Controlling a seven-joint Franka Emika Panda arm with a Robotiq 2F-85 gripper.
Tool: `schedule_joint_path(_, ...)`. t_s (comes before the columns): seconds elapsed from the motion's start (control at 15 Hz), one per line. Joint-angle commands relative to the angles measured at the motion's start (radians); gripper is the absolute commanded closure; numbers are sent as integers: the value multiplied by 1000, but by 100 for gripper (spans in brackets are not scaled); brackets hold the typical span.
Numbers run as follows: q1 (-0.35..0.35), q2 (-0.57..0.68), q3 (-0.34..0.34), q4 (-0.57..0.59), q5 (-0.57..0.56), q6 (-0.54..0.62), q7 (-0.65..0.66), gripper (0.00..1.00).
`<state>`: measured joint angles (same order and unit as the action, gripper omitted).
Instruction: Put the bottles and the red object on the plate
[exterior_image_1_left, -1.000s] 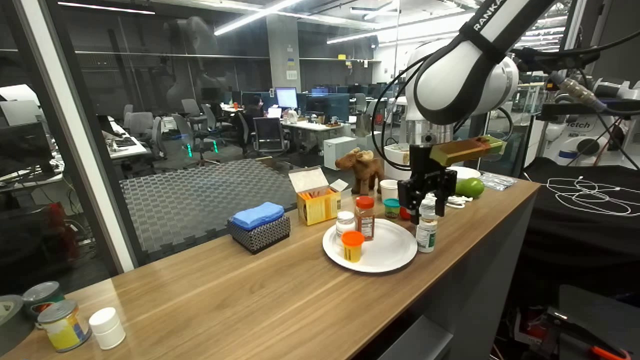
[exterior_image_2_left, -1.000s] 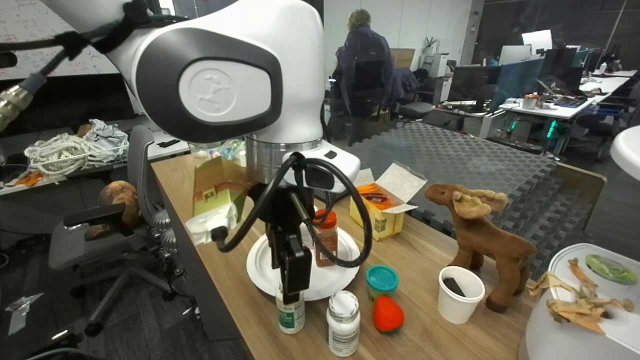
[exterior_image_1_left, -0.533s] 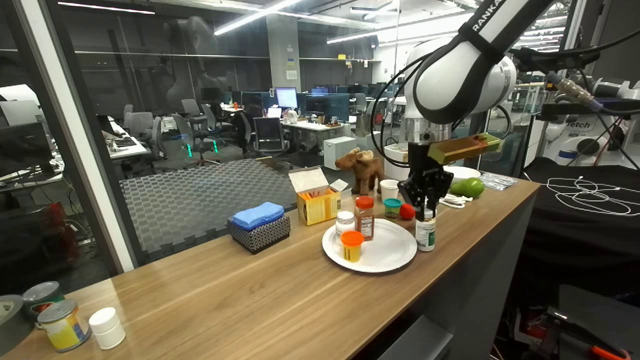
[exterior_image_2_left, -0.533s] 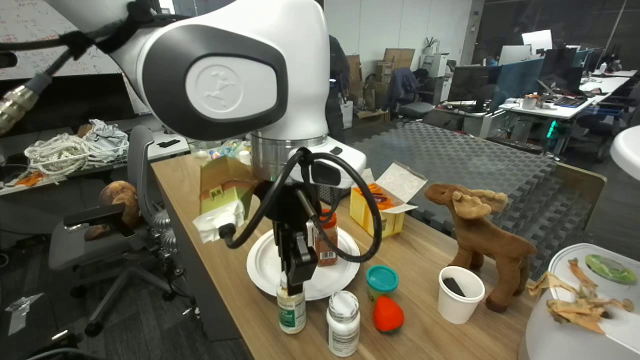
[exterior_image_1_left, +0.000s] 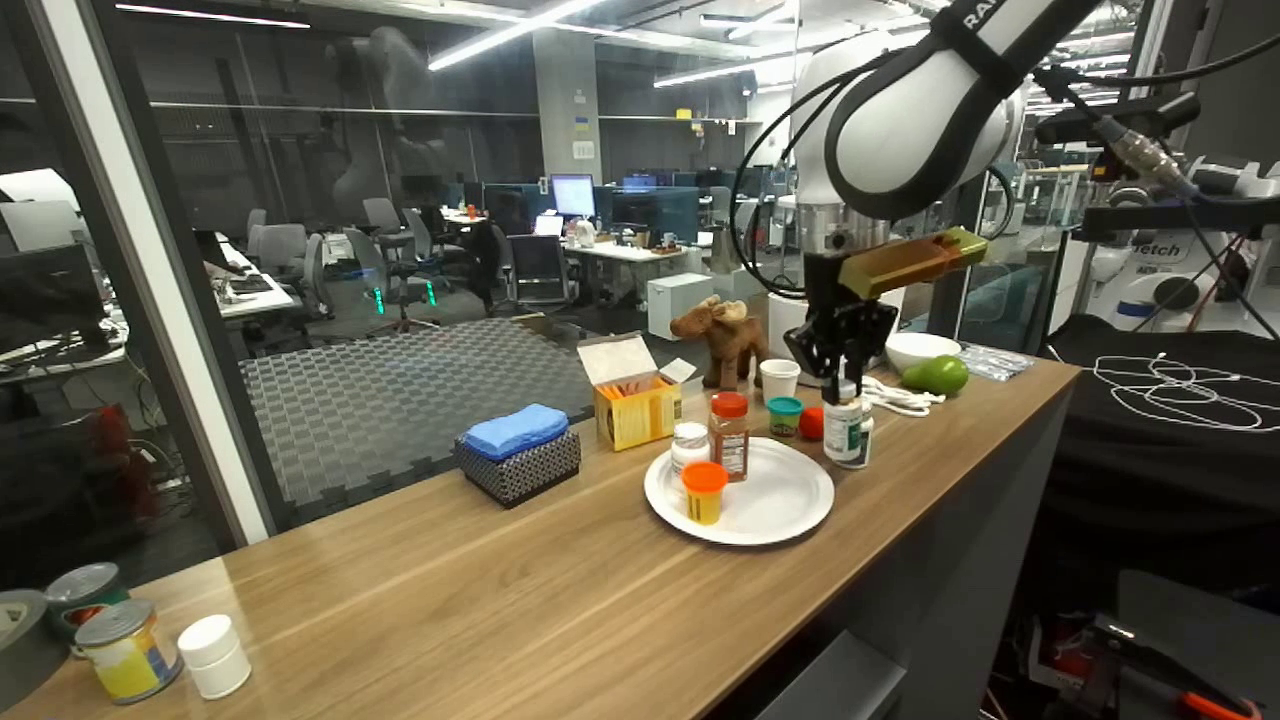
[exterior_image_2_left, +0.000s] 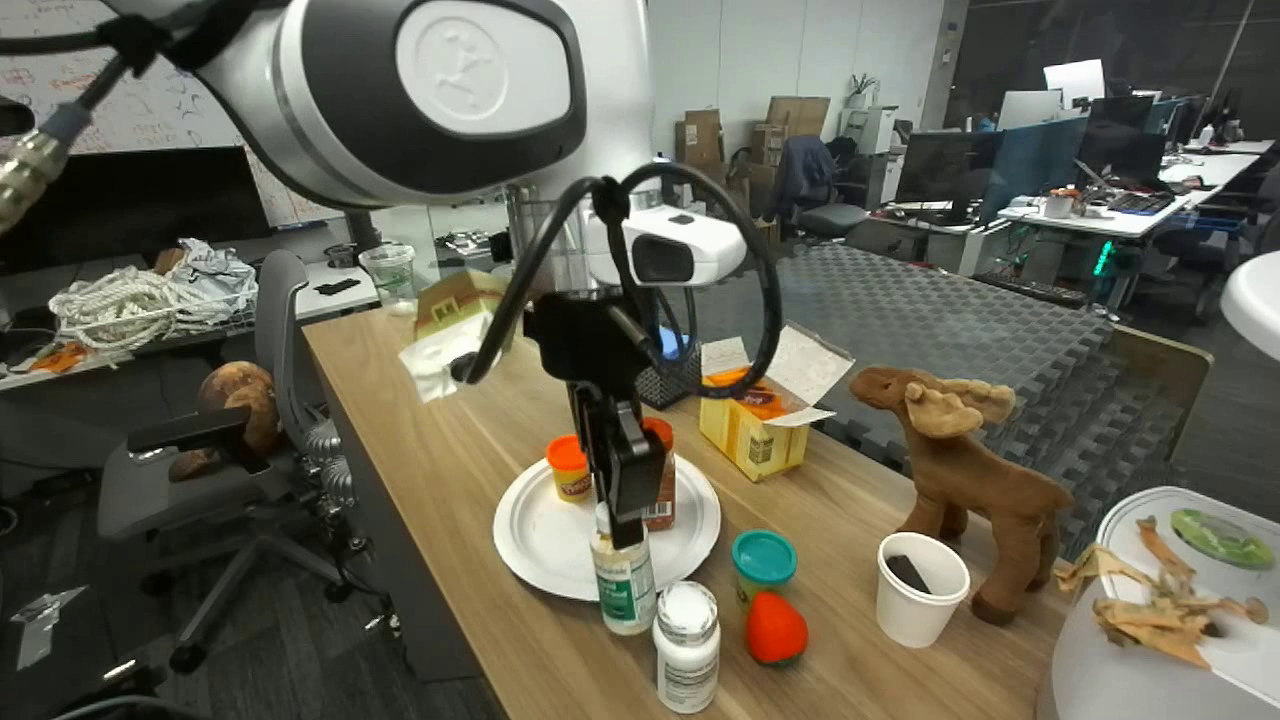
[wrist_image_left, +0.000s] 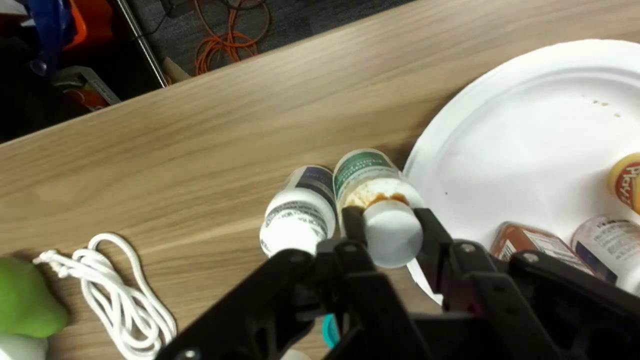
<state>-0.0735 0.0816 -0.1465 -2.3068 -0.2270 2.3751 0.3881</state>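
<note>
- Pincer (wrist_image_left: 391, 225) grasps the green-labelled bottle (exterior_image_2_left: 624, 595) by its white cap.
- Pale body, deep-green label; orange-brown residue marks the neck.
- Cap up, base down; long axis near upright, leaning slightly in an exterior view.
- It hangs or stands, I cannot tell which, just beside the plate (exterior_image_2_left: 518, 548) and the white bottle (exterior_image_2_left: 687, 662).
- The red object (exterior_image_2_left: 776, 628) rests on the wooden table (exterior_image_1_left: 480, 590), next to the teal-lidded tub (exterior_image_2_left: 764, 557).

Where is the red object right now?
In an exterior view, the red object sits on the counter, image-right of a white bottle and just in front of the teal-lidded tub.
</note>
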Motion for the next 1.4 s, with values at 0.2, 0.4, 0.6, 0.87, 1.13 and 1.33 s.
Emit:
schedule_joint_path(0.2,13,49,43,95,99,-15,-1,86)
schedule_joint_path(0.4,22,105,55,128,132,-14,-6,86)
schedule_joint_path(0.6,30,155,64,154,177,-13,-16,86)
schedule_joint_path(0.87,42,201,58,184,182,14,2,86)
schedule_joint_path(1.13,46,216,46,208,166,25,18,86)
schedule_joint_path(1.33,47,216,42,210,164,27,20,85)
